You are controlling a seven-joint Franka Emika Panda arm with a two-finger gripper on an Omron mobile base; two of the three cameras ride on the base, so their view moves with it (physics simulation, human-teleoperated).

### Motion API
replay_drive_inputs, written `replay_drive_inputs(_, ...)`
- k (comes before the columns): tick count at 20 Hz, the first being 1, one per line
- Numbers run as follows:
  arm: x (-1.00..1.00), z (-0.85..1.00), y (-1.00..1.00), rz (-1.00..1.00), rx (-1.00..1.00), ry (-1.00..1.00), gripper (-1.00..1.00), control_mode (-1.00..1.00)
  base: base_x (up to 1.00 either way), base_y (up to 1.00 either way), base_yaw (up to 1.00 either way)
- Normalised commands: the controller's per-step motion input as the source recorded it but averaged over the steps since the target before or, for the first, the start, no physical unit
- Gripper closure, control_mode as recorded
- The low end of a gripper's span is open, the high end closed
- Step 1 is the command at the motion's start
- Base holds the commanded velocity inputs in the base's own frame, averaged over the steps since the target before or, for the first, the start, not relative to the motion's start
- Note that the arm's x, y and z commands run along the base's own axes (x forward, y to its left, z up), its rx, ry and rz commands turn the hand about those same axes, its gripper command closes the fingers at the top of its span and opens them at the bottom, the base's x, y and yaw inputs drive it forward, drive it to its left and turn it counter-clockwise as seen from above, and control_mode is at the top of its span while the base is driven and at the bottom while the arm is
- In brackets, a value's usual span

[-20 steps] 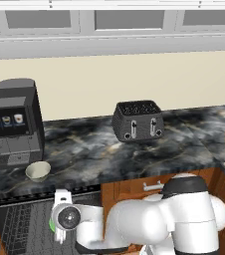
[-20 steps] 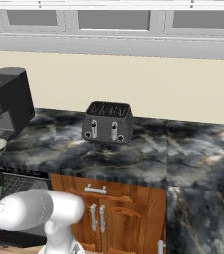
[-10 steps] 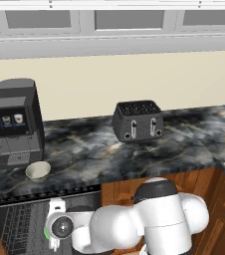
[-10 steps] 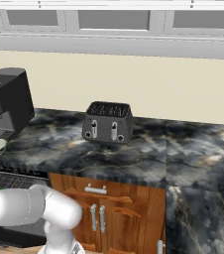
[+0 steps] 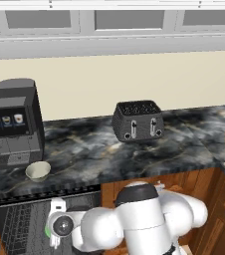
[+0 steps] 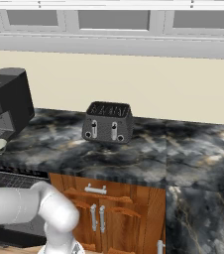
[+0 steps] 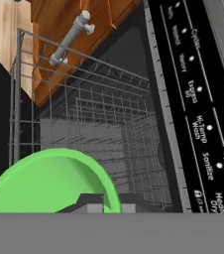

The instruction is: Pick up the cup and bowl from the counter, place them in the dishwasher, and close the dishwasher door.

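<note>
I had the gripper (image 7: 104,201) clamped on the green cup (image 7: 49,181), apparently just above the dishwasher (image 7: 104,124) rack, bowl (image 5: 37,171) waiting on the counter (image 5: 134,154) above; lowering and releasing came next.

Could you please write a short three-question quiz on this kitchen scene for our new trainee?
1. True or false: the bowl stands on the counter.
2. What does the hand hold?
A. the cup
B. a spoon
C. nothing
3. Fill in: the hand view looks into the wire rack of the ____.

Key:
1. True; it sits before the coffee machine.
2. A; the hand is shut on the green cup.
3. dishwasher.
</note>
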Motion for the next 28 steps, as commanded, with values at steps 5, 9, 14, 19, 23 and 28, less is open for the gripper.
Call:
replay_drive_inputs(5,0.47,-0.34,0.05,0.0,0.0,0.02,1.0,-1.0,0.0,0.0,0.0)
replay_drive_inputs(9,0.37,-0.45,0.19,0.0,0.0,0.02,1.0,-1.0,0.0,0.0,0.0)
replay_drive_inputs(14,0.33,-0.46,0.22,0.0,0.0,0.02,1.0,-1.0,0.0,0.0,0.0)
replay_drive_inputs(19,0.23,-0.49,0.29,0.0,0.0,0.01,1.0,-1.0,0.0,0.0,0.0)
replay_drive_inputs(23,0.02,-0.54,0.41,0.0,0.0,0.0,1.0,-1.0,0.0,0.0,0.0)
replay_drive_inputs(28,0.0,-0.58,0.47,0.01,0.0,0.0,1.0,-1.0,0.0,0.0,0.0)
